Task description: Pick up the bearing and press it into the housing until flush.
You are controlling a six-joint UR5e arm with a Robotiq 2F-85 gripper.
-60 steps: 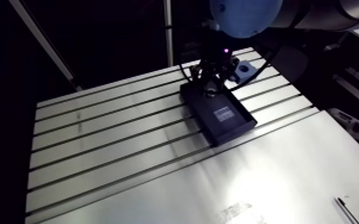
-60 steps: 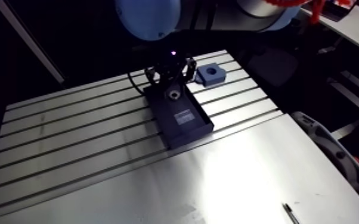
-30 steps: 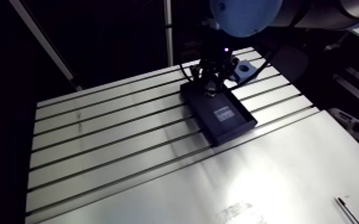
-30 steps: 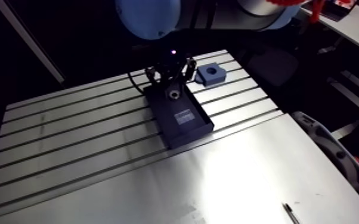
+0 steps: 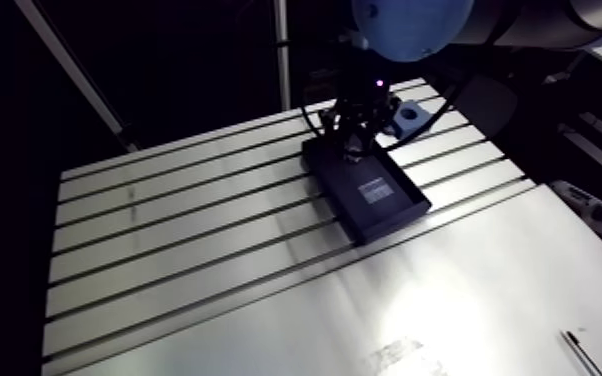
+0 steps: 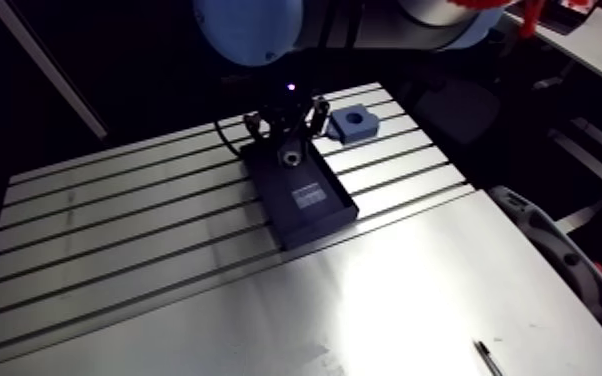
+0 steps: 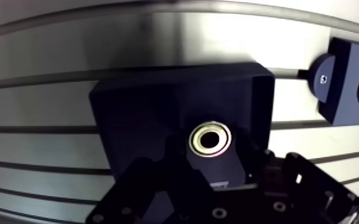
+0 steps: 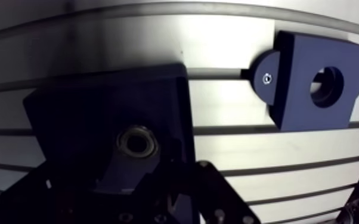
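Hovering with our open pincer around the bearing, which is lying in the black tray near the blue housing, we are getting ready to pinch it gently and lift it straight up.

I see the bearing, a small metal ring, lying inside a black tray on the slotted counter. The blue housing sits beside the tray and clear of it. Its round bore faces me, and a small screw shows on its rounded tab.
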